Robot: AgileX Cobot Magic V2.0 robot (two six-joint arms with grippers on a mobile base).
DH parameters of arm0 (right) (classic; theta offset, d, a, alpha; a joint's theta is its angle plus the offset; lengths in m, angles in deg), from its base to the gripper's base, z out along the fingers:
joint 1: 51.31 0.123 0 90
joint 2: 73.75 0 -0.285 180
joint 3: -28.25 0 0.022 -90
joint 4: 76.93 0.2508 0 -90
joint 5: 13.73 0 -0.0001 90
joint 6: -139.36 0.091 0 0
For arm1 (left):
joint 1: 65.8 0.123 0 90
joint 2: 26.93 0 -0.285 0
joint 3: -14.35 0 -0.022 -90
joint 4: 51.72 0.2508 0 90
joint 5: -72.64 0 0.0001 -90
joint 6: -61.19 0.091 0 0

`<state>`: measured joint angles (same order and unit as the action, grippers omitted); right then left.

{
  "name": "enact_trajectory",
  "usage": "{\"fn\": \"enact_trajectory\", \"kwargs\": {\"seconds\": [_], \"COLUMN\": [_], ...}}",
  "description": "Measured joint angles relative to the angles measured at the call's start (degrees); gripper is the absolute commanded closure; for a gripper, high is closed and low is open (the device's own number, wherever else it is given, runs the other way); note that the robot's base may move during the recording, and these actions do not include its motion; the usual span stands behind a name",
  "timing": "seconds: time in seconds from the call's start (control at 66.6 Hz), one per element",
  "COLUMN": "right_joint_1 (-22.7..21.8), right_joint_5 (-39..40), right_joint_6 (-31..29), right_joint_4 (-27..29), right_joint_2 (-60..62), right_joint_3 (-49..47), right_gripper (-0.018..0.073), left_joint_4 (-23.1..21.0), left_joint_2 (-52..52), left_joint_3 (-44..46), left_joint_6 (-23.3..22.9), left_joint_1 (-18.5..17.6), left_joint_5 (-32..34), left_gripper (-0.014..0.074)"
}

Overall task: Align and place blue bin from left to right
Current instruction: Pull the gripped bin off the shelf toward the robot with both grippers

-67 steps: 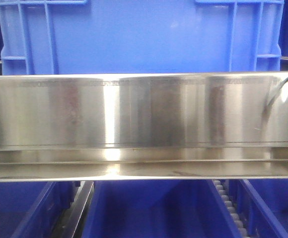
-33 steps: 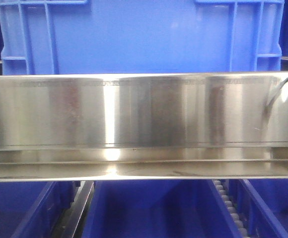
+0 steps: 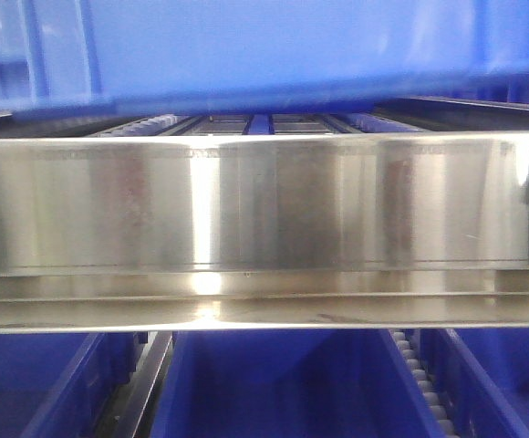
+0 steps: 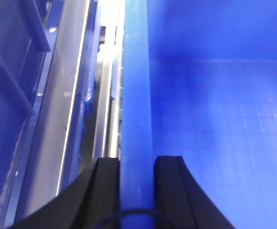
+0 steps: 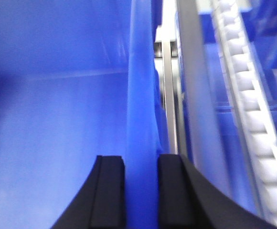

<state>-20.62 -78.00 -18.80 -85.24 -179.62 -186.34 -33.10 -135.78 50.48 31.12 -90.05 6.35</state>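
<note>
I've got the left gripper (image 4: 136, 191) and right gripper (image 5: 141, 191) both clamped on walls of the blue bin (image 3: 246, 46), hanging above the steel rail (image 3: 264, 201).

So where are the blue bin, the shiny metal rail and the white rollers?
blue bin (image 3: 246, 46): front view, on its side wall.
metal rail (image 3: 264, 201): front view, on its flat shiny face.
white rollers (image 5: 248, 102): right wrist view, on one roller in the strip.

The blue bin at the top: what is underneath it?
Under the blue bin a gap shows roller tracks running back into the rack. The steel rail in front covers their near ends; whether the bin's far end rests on them is hidden.
</note>
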Motion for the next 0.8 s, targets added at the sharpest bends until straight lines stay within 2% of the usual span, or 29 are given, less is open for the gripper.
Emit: {"fn": "enact_trajectory", "kwargs": {"seconds": [0.165,0.405,0.645,0.795], "right_joint_1": [1.9,7.1,14.0,20.7], "right_joint_5": [-0.9,0.9,1.0,-1.3], "right_joint_6": [2.8,9.4,17.5,22.9], "right_joint_4": [-3.3,-8.3,-15.6,-20.3], "right_joint_2": [3.6,13.7,24.3,29.2], "right_joint_3": [1.7,14.1,25.9,31.0], "right_gripper": [0.0639,0.0638,0.0637,0.0637], "left_joint_4": [3.4,9.7,17.1,21.3], "left_joint_2": [2.7,9.8,18.9,24.1], "left_joint_3": [-0.1,-6.3,-18.0,-24.4], "left_joint_6": [-2.2,-7.9,-17.8,-23.9], "left_joint_1": [-2.9,-8.7,-18.0,-24.0], "left_joint_5": [-2.8,-5.2,-5.6,-7.2], "left_gripper": [0.0707,0.0707,0.0707,0.0707]}}
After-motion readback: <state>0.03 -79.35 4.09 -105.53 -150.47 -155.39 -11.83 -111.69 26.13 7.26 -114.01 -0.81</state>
